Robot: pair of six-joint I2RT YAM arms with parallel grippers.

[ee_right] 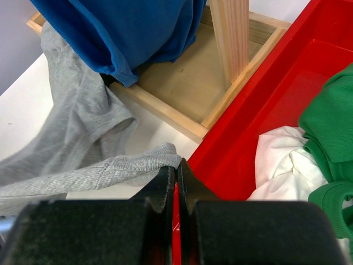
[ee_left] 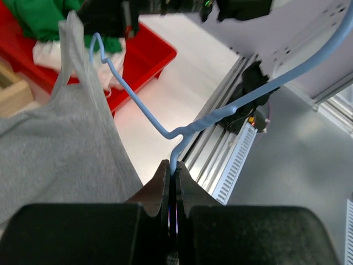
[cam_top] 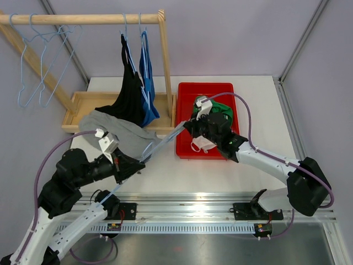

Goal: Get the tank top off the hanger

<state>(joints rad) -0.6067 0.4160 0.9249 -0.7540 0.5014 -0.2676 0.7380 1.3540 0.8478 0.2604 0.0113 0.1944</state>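
Observation:
The grey tank top is draped from the wooden tray out onto the table, still threaded on a light blue wire hanger. My left gripper is shut on the hanger's neck, which shows pinched between the tips with the hanger arching away. In that view the tank top hangs to the left, one strap running up along the wire. At the hanger's far end, my right gripper is shut on the grey strap, the cloth nipped at its tips.
A wooden rack stands on a wooden tray, with a black garment, a blue one and spare hangers. The red bin beside it holds green and white clothes.

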